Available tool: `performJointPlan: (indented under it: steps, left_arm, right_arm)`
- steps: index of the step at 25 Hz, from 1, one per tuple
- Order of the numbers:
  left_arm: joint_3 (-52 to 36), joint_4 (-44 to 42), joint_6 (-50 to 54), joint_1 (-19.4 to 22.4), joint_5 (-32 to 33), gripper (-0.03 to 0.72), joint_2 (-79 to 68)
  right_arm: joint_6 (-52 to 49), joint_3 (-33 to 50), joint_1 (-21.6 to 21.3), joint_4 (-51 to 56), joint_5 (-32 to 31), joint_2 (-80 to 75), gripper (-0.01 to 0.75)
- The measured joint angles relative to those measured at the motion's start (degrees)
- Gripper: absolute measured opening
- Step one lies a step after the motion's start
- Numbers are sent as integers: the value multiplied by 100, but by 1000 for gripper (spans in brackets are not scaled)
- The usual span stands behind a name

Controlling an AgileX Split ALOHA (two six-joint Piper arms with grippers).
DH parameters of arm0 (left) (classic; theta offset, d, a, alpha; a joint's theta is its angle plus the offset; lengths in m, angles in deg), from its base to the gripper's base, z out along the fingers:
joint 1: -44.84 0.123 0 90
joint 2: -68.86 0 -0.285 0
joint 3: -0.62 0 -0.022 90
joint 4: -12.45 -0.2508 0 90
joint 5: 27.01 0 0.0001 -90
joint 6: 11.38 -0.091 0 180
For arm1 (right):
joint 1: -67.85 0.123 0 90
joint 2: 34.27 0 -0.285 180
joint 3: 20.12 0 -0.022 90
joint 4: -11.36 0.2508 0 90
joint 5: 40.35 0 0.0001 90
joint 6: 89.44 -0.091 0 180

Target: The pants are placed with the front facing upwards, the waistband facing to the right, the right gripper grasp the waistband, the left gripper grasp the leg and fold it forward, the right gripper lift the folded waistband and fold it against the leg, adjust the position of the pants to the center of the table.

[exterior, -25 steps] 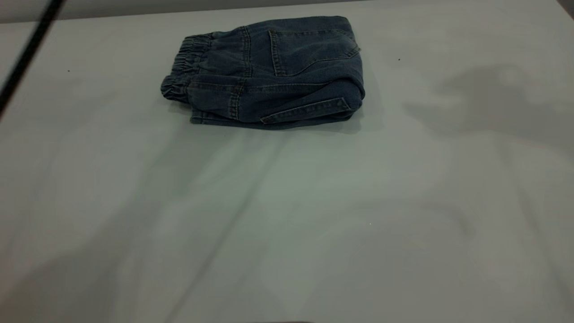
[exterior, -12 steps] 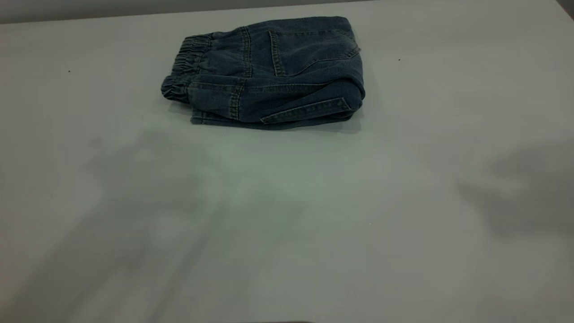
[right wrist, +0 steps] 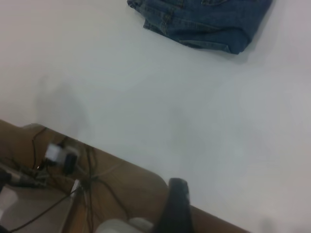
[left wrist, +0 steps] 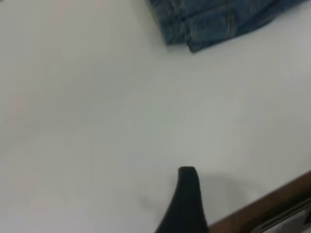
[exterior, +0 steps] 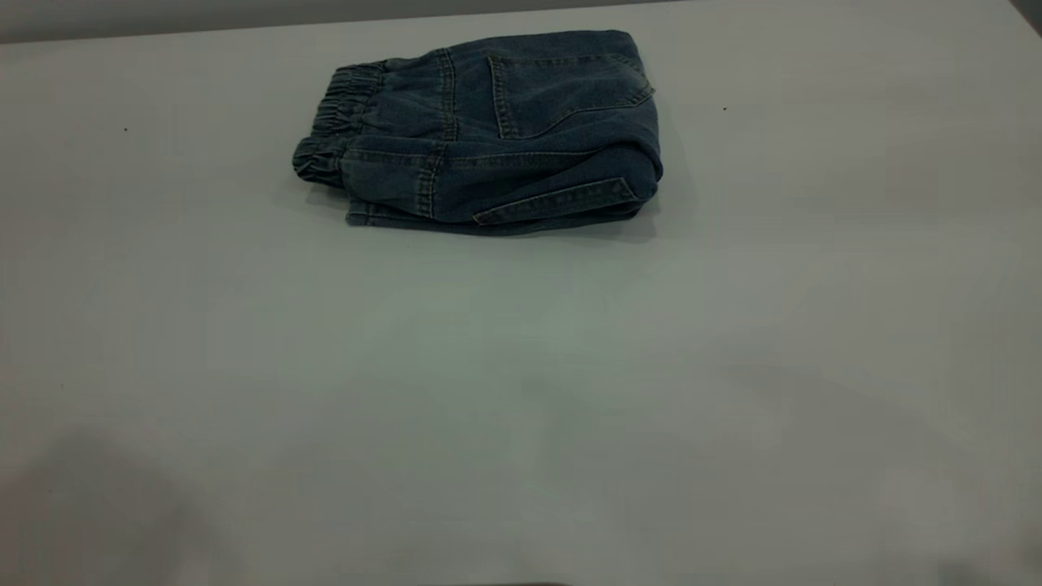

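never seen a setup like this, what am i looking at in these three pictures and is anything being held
This is a two-armed robot at a table, filmed by three cameras at one moment. The wide picture comes from a camera that looks out over the table from the arms' own side; neither arm shows in it. It shows a white table with folded blue denim pants lying toward its far side, the ruched waistband at that view's left. The other two pictures come from cameras on each arm's wrist. The dark shape low in each is part of that arm's jaws: the left gripper and the right gripper. Both are back near the table's edge, well away from the pants. Nothing is held.
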Motion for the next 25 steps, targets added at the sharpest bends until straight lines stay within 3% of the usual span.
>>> performJointPlan:
  steps: [14, 25]
  left_arm:
    - [-2437, 0, 87, 0, 0, 587, 2926]
    - [-3448, 35, 86, 0, 0, 587, 3379]
  right_arm:
    - [-366, 1546, 0, -1363, -82, 3532, 578]
    - [-368, 2909, 0, -1995, 561, 3942, 578]
